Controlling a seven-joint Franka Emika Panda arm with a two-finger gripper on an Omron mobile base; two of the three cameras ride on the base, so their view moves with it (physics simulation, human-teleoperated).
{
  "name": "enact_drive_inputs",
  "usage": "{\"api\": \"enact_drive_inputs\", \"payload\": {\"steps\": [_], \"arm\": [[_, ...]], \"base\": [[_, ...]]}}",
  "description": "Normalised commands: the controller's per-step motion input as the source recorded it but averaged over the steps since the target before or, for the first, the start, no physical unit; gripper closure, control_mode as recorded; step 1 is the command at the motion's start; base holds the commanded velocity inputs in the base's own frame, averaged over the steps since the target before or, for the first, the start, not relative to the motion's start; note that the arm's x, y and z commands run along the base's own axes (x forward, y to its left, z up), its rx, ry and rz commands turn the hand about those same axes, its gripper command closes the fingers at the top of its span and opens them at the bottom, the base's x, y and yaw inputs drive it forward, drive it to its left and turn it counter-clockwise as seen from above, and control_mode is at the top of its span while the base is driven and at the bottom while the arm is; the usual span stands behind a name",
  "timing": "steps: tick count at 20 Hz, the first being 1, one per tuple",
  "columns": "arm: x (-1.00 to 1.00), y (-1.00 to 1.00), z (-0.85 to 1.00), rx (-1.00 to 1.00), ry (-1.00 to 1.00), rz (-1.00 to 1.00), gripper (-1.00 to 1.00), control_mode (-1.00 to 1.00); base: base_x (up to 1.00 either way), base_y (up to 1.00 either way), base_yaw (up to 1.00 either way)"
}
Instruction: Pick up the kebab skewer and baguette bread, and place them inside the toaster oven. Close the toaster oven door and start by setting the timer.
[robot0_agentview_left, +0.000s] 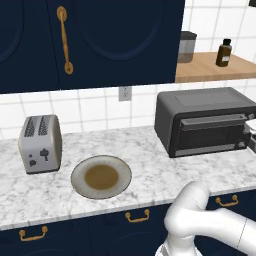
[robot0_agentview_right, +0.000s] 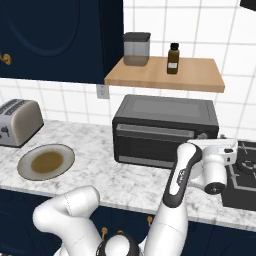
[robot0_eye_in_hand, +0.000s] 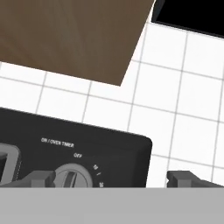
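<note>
The dark grey toaster oven (robot0_agentview_left: 205, 120) (robot0_agentview_right: 165, 130) stands on the marble counter against the tiled wall. Its glass door (robot0_agentview_left: 210, 134) (robot0_agentview_right: 155, 142) is up and shut. My gripper (robot0_eye_in_hand: 113, 178) (robot0_agentview_left: 251, 131) (robot0_agentview_right: 215, 145) hovers at the oven's right end, facing its control panel. In the hand view the timer knob (robot0_eye_in_hand: 72, 175) sits low between my two spread fingertips, nearer the left one (robot0_eye_in_hand: 41, 178), and neither tip touches it. The jaws are open and hold nothing. The kebab skewer and the baguette bread are out of view.
An empty plate with a brown centre (robot0_agentview_left: 101, 176) (robot0_agentview_right: 46, 161) lies on the counter left of the oven, and a silver two-slot toaster (robot0_agentview_left: 40, 143) (robot0_agentview_right: 17, 121) stands further left. A wooden shelf (robot0_agentview_right: 165, 72) above the oven carries a canister and a bottle. A black stovetop (robot0_agentview_right: 245, 175) adjoins at the right.
</note>
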Motion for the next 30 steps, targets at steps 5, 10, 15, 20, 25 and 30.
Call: {"api": "enact_drive_inputs", "payload": {"steps": [5,10,15,20,25,30], "arm": [[0.00,-0.06,0.00,0.00,0.00,-0.09,-1.00,-1.00],[0.00,-0.02,0.00,0.00,0.00,-0.10,-1.00,-1.00],[0.06,-0.02,-0.11,0.04,0.00,-0.06,-1.00,-1.00],[0.15,0.00,-0.20,0.05,0.00,-0.04,1.00,-1.00],[0.20,0.00,-0.16,0.02,0.00,-0.03,1.00,-1.00],[0.14,0.12,-0.18,0.00,0.00,-0.06,1.00,-1.00]], "base": [[0.00,0.00,0.00],[0.00,0.00,0.00],[0.00,0.00,0.00],[0.00,0.00,0.00],[0.00,0.00,0.00],[0.00,0.00,0.00]]}}
